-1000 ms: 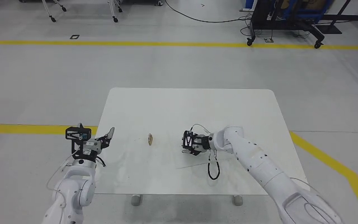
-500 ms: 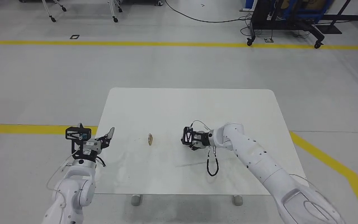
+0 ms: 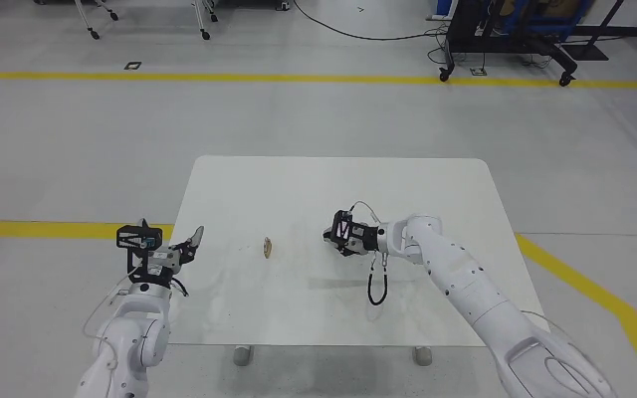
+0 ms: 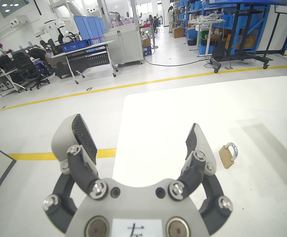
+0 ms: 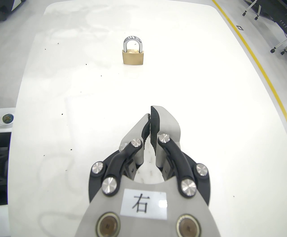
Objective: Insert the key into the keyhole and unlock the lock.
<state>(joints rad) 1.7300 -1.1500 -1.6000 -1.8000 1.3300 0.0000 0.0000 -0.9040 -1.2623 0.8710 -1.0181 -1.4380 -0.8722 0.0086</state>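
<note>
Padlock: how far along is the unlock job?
Done: nothing visible; the brass padlock with silver shackle sits on the white table, shackle seated, no key showing in it. In hand: right end effector is shut, pointed at the padlock but apart from it; no key visible between its pads. Left end effector is open at the table's edge. Left: insert, turn, unlock.

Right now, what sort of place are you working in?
Probably a robotics lab or factory workshop: yellow floor lines, shelves of blue bins and a wheeled workbench on an open floor.
</note>
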